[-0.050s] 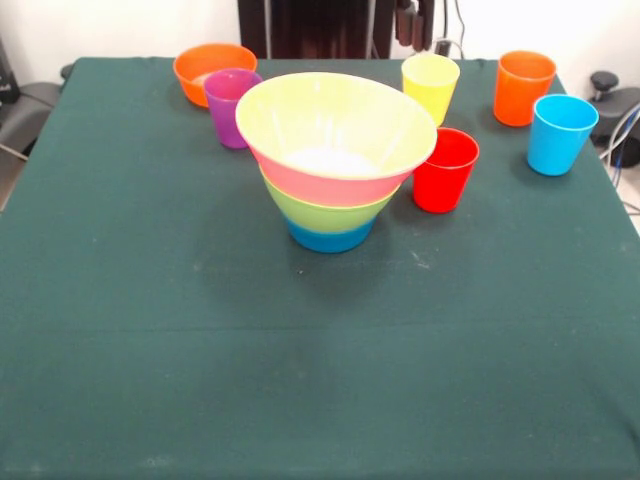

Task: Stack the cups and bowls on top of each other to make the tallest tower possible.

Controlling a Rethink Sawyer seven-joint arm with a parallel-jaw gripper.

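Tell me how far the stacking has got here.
Done: four bowls sit nested in the tower, blue at the bottom. In hand: nothing; the gripper's fingers show at the top edge. Left: the small orange bowl and the purple, yellow, red, orange and blue cups.

The robot's lower body shows, as a dark upright pedestal (310, 28) behind the middle of the bench's far edge. It looks black, with flat vertical panels and a slim lighter seam between them. Beside it, dark cables (452, 25) hang down against the pale wall. The arm is out of sight, but the gripper's fingertips show at the top edge.
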